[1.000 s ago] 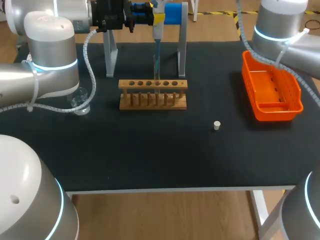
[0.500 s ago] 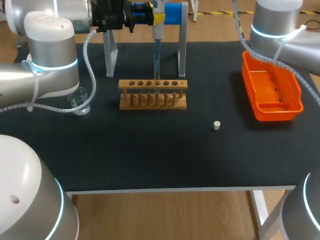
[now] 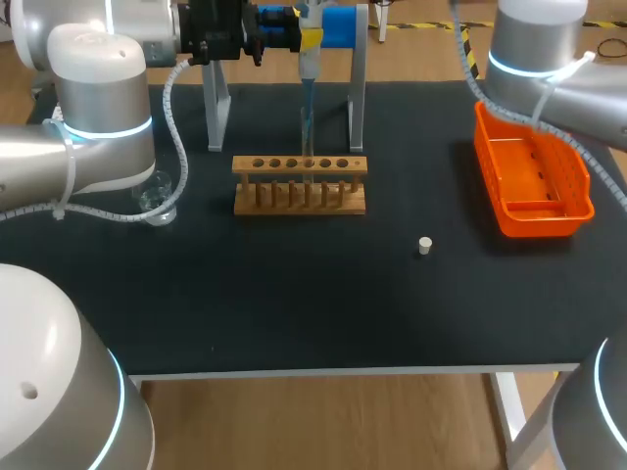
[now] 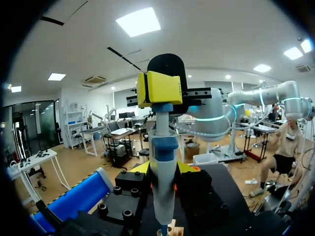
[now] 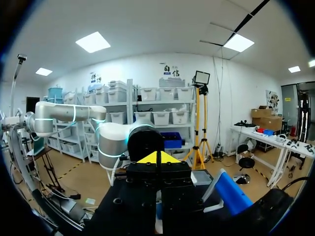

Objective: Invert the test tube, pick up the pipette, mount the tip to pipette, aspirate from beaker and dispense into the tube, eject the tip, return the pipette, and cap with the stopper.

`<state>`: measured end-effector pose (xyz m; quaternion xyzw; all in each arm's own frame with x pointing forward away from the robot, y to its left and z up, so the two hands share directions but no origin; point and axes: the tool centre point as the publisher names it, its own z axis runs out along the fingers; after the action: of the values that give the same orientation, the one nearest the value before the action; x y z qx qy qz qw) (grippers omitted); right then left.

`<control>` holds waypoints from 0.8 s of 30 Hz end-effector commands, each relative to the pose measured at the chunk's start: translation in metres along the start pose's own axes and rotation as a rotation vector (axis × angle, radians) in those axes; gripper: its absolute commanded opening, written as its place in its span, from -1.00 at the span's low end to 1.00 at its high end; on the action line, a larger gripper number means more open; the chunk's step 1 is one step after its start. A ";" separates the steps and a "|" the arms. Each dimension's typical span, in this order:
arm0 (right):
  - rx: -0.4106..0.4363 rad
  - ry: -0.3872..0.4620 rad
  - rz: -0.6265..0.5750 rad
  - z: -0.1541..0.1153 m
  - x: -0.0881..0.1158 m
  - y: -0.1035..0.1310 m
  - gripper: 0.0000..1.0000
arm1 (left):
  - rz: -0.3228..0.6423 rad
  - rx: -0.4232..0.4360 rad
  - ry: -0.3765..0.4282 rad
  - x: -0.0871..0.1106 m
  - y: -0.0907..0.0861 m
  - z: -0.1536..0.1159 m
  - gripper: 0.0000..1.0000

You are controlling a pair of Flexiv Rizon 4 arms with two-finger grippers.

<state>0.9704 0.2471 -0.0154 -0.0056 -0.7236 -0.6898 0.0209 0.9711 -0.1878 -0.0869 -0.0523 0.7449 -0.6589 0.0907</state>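
Note:
A wooden rack (image 3: 300, 186) stands mid-table with a clear test tube (image 3: 307, 137) upright in one of its holes. Above it my left gripper (image 3: 302, 37) is shut on the grey and blue pipette (image 3: 309, 64), whose tip reaches down into the tube. In the left wrist view the pipette (image 4: 164, 191) stands upright between my left gripper's (image 4: 162, 169) yellow tips. The glass beaker (image 3: 157, 201) sits left of the rack, partly behind my left arm. A small white stopper (image 3: 425, 245) lies on the mat to the rack's right. My right gripper (image 5: 157, 158) is shut and empty, raised off the table.
An orange tray (image 3: 534, 211) sits at the table's right side under my right arm. The pipette stand (image 3: 358, 88) with its blue holder rises behind the rack. The black mat's (image 3: 294, 294) front half holds only the stopper.
My right arm has shifted a little to the left at the far right of the table. The left arm, pipette and tube have stayed put.

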 end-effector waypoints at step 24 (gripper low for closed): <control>0.005 0.015 0.045 0.003 -0.004 -0.028 -1.00 | 0.001 0.001 -0.001 0.000 -0.003 0.001 -1.00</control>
<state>0.9706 0.2483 -0.0358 -0.0177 -0.7246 -0.6878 0.0400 0.9710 -0.1874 -0.0905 -0.0523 0.7452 -0.6586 0.0907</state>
